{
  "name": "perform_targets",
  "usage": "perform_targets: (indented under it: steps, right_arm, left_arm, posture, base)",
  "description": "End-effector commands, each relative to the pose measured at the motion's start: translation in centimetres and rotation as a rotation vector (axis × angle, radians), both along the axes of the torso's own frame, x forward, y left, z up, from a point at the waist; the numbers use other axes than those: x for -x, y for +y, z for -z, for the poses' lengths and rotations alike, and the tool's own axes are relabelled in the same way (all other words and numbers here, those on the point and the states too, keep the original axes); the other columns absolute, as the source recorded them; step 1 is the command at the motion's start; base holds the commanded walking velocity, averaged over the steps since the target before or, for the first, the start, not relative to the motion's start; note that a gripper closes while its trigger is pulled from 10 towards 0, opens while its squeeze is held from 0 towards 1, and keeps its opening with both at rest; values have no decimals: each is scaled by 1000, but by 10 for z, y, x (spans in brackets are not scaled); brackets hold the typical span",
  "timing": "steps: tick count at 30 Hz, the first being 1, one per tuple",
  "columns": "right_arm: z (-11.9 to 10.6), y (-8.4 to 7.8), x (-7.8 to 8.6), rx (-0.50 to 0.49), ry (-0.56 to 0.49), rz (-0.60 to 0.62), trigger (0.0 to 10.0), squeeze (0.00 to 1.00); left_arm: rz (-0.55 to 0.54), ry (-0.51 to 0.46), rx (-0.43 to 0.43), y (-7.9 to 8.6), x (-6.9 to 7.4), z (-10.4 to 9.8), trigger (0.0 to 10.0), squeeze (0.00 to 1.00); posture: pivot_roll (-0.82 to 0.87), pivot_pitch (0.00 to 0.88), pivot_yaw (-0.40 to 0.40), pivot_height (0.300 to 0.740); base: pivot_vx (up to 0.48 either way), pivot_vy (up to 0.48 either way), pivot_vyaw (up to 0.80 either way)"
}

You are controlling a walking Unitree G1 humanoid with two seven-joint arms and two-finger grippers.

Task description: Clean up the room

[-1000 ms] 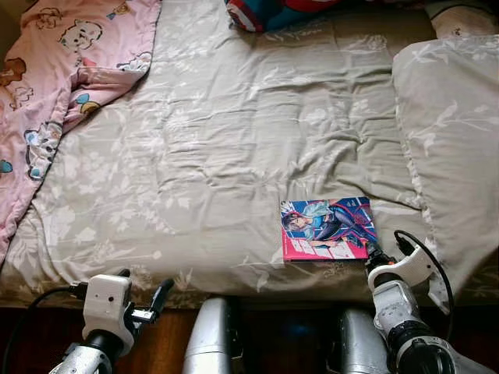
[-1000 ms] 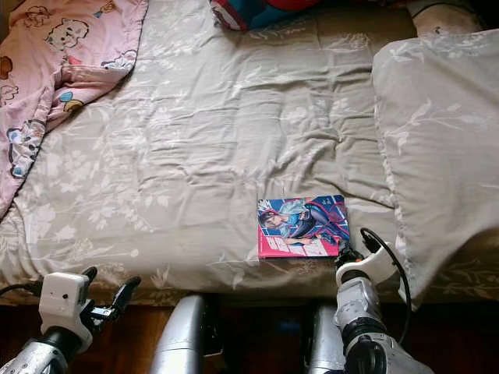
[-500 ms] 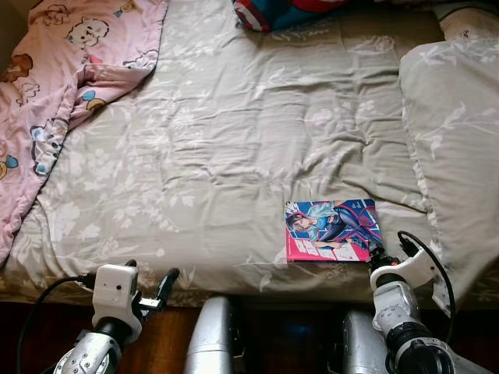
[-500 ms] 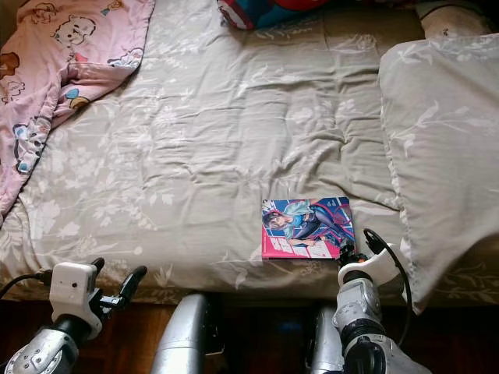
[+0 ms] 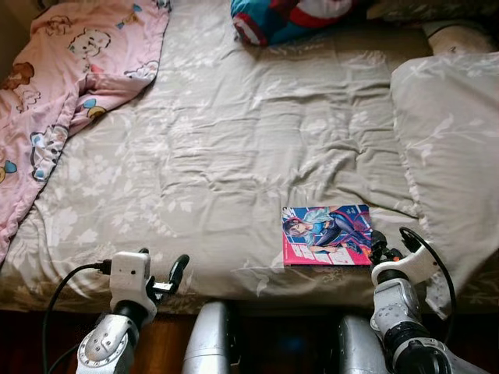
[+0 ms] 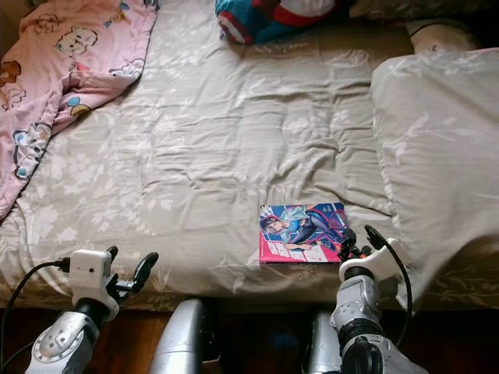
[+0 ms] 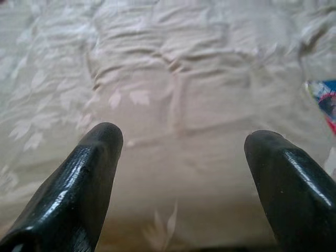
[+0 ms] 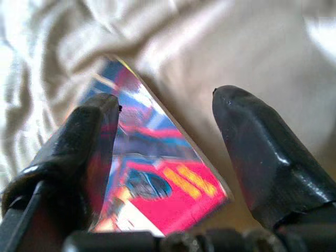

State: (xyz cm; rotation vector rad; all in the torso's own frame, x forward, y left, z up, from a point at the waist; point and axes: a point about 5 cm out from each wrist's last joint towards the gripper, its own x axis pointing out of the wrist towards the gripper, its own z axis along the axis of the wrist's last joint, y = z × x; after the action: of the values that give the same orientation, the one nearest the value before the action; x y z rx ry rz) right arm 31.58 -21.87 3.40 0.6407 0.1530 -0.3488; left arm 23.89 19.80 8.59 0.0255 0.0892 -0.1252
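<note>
The book lies flat on the grey bedspread near the bed's front edge, the right gripper spread wide around its near right corner as the right wrist view details, and the left gripper wide over bare cloth

Right gripper with two glossy black fingers spread apart, one each side of a corner of a flat, glossy comic book with a pink, blue and red cover and yellow lettering. Book lies flat on wrinkled beige bedsheet. One finger overlaps the cover's edge; the other sits over bare sheet just beside it. Contact unclear.
</note>
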Motion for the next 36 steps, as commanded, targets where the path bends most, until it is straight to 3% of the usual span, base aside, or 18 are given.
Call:
perform_targets:
  steps: [1,7,11,17,24,29,33,35,36]
  right_arm:
    - [0,6,1,69,-9,-51,10000,0]
    - [-13,12,-3,246,-89,-147,10000,0]
    - [-8,8,8,305,-97,-161,10000,0]
    - [23,5,37,326,22,-185,10000,0]
    - [47,10,58,326,144,-223,10000,0]
    - [68,16,76,314,276,-273,10000,0]
    - [76,15,85,302,337,-277,10000,0]
    - [86,15,96,298,416,-292,10000,0]
    - [86,15,96,298,416,-292,10000,0]
  left_arm:
    - [-16,22,-11,2,1,9,10000,0]
    - [-39,14,50,-8,-16,17,10000,0]
    - [-54,28,78,-10,-21,25,10000,0]
    - [-96,75,95,-6,-23,44,10000,0]
    - [-106,149,76,-1,-21,65,10000,0]
    - [-104,252,59,2,-15,88,10000,0]
    - [-116,309,67,4,-12,99,10000,0]
    - [-128,414,32,7,-3,115,10000,0]
    - [-128,414,32,7,-3,115,10000,0]
  posture:
    - [86,145,85,628]
    - [27,105,61,628]
    - [15,87,49,628]
    - [-8,53,38,658]
    - [-17,24,38,703]
    - [-21,0,36,740]
    - [-20,0,37,740]
    - [-12,0,28,740]
    - [-12,0,28,740]
  base:
    - [0,0,0]
    - [0,0,0]
    - [0,0,0]
    - [0,0,0]
    - [0,0,0]
    - [0,0,0]
    - [0,0,0]
    - [0,0,0]
    - [0,0,0]
